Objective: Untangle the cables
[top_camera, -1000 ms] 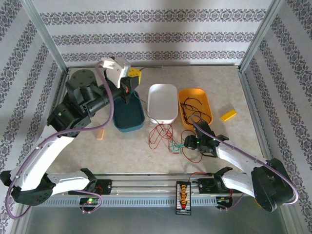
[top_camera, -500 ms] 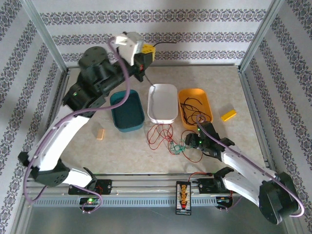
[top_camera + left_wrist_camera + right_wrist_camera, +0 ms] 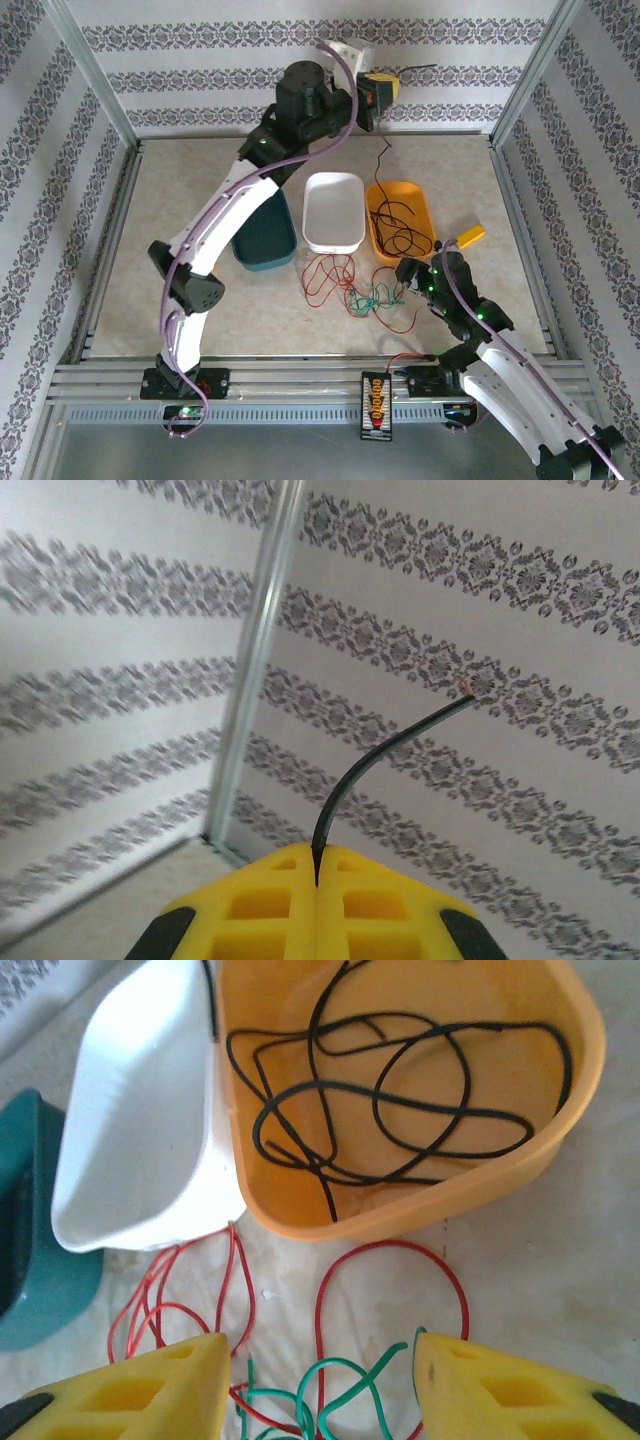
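Cables (image 3: 350,285) lie in two lots. Red loops (image 3: 390,1290) and green loops (image 3: 330,1390) are tangled on the table (image 3: 180,220) at 6 o'clock of the white tray (image 3: 333,210). Black loops (image 3: 400,225) are coiled inside the orange tray (image 3: 400,184), which sits just beside the white tray at its 3 o'clock. A teal tray (image 3: 265,235) stands at the white tray's 9 o'clock, and a small yellow block (image 3: 468,236) lies on the table at 3 o'clock of the orange tray. The left gripper (image 3: 388,88) is raised high against the patterned back wall, at 12 o'clock of the orange tray. Its yellow fingers (image 3: 250,910) are clenched on one black strand (image 3: 340,790); a short end curves up past the fingertips, and the rest hangs down toward the orange tray. The right gripper (image 3: 320,1380) sits low over the table at 3 o'clock of the red and green tangle, its jaws about half open and released. In its wrist view the green loops and one red loop lie on the table between the two fingers, touching neither as far as can be told.
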